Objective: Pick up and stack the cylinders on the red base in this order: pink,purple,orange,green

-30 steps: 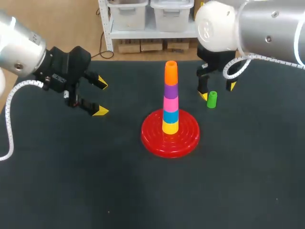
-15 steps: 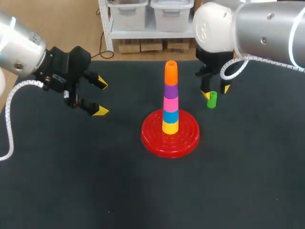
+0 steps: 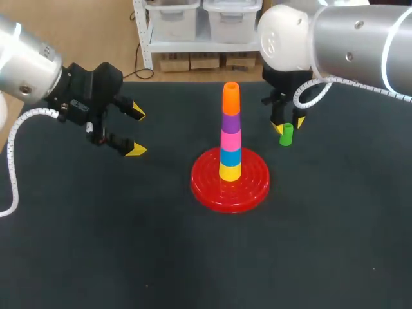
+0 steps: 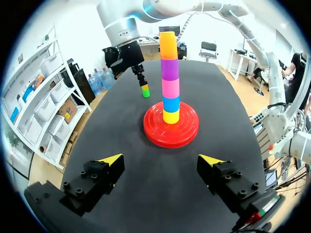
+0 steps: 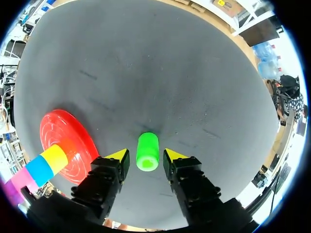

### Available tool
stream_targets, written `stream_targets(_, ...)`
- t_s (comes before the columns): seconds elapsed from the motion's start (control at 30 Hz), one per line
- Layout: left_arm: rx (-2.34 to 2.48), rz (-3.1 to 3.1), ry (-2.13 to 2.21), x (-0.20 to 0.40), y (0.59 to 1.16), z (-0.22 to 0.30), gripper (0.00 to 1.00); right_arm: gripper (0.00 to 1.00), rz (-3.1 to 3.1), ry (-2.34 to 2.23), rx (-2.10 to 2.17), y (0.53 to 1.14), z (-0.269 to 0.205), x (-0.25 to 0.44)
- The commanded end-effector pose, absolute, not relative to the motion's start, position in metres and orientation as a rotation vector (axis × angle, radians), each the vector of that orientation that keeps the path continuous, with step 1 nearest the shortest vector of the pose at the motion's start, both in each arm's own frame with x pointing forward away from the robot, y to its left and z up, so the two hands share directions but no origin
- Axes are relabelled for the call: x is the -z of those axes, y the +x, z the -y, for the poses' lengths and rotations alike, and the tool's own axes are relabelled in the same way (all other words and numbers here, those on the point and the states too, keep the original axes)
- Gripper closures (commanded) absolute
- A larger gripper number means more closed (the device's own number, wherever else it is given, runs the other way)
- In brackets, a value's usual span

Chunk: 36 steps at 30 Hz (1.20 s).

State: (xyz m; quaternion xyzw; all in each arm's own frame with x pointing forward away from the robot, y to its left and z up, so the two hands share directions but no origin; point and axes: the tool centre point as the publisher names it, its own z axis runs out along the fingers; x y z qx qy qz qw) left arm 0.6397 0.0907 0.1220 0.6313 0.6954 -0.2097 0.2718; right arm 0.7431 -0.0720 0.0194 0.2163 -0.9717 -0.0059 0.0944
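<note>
On the red base (image 3: 206, 187) (image 4: 189, 133) (image 5: 58, 131) stands a stack of yellow, blue, pink and purple cylinders, with the orange cylinder (image 3: 231, 98) (image 4: 168, 45) on top. The green cylinder (image 3: 286, 134) (image 4: 145, 91) (image 5: 147, 151) stands upright on the mat to the right of the stack. My right gripper (image 3: 287, 125) (image 5: 146, 156) hangs over it. Its fingers flank the cylinder with narrow gaps on both sides, so it is open. My left gripper (image 3: 138, 132) (image 4: 161, 159) is open and empty, well left of the base.
The black mat (image 3: 129, 244) covers the whole table. Apart from the base, the stack and the green cylinder, nothing lies on it.
The right gripper's fingers have drawn in from wide open to close beside the green cylinder, and the arm has shifted slightly left. The left arm has kept still.
</note>
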Motion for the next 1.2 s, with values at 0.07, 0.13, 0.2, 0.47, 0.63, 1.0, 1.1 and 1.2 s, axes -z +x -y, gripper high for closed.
stream_targets(0.07, 0.563, -1.870, 1.699, -0.122, 0.639, -0.091, 0.00, 0.83, 2.882, 0.635, 0.024, 0.746, 0.073, -0.019)
stream_targets(0.13, 0.563, -1.870, 1.699, -0.122, 0.639, -0.091, 0.00, 1.00, 2.886, 0.630, 0.024, 0.746, 0.074, -0.022)
stream_targets(0.2, 0.563, -1.870, 1.699, -0.122, 0.639, -0.091, 0.00, 1.00, 2.893, 0.619, 0.016, 0.746, 0.077, -0.027)
stream_targets(0.47, 0.563, -1.870, 1.699, -0.122, 0.639, -0.091, 0.00, 1.00, 2.912, 0.668, 0.001, 0.730, 0.076, -0.113)
stream_targets(0.63, 0.563, -1.870, 1.699, -0.122, 0.639, -0.091, 0.00, 1.00, 2.924, 0.758, -0.021, 0.712, 0.067, -0.182)
stream_targets(1.0, 0.563, -1.870, 1.699, -0.122, 0.639, -0.091, 0.00, 1.00, 2.908, 1.141, -0.044, 0.654, 0.016, -0.297)
stream_targets(1.1, 0.563, -1.870, 1.699, -0.122, 0.639, -0.091, 0.00, 1.00, 2.894, 1.257, -0.034, 0.638, 0.000, -0.311)
stream_targets(1.2, 0.563, -1.870, 1.699, -0.122, 0.639, -0.091, 0.00, 1.00, 2.856, 1.352, -0.018, 0.625, -0.015, -0.318)
